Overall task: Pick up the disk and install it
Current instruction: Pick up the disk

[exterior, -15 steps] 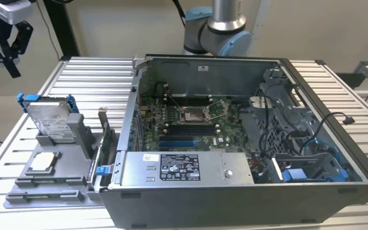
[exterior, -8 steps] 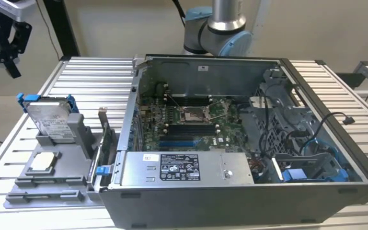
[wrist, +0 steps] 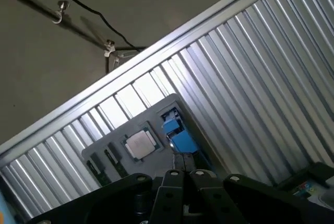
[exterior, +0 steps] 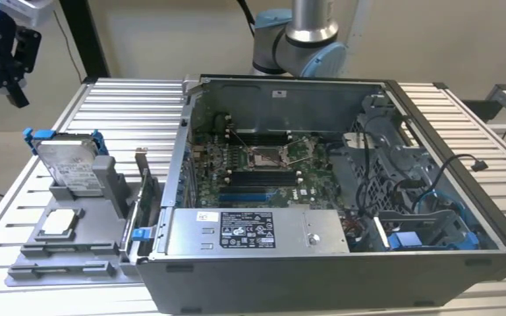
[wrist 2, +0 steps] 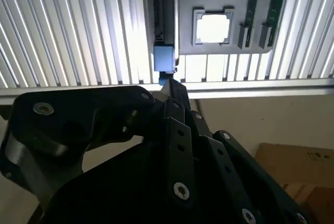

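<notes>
The disk (exterior: 65, 164), a flat silver metal hard drive in a blue plastic frame, is stood upright in the grey plastic holder (exterior: 112, 181), well apart from the black gripper (exterior: 7, 84), whose state cannot be told, and a centred, square descent from above is judged best.

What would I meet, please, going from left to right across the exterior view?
The gripper, raised at the exterior view's left → the disk, upright in its grey holder → the grey power-supply box inside the open computer case → the blue bracket near the case's right end.
</notes>
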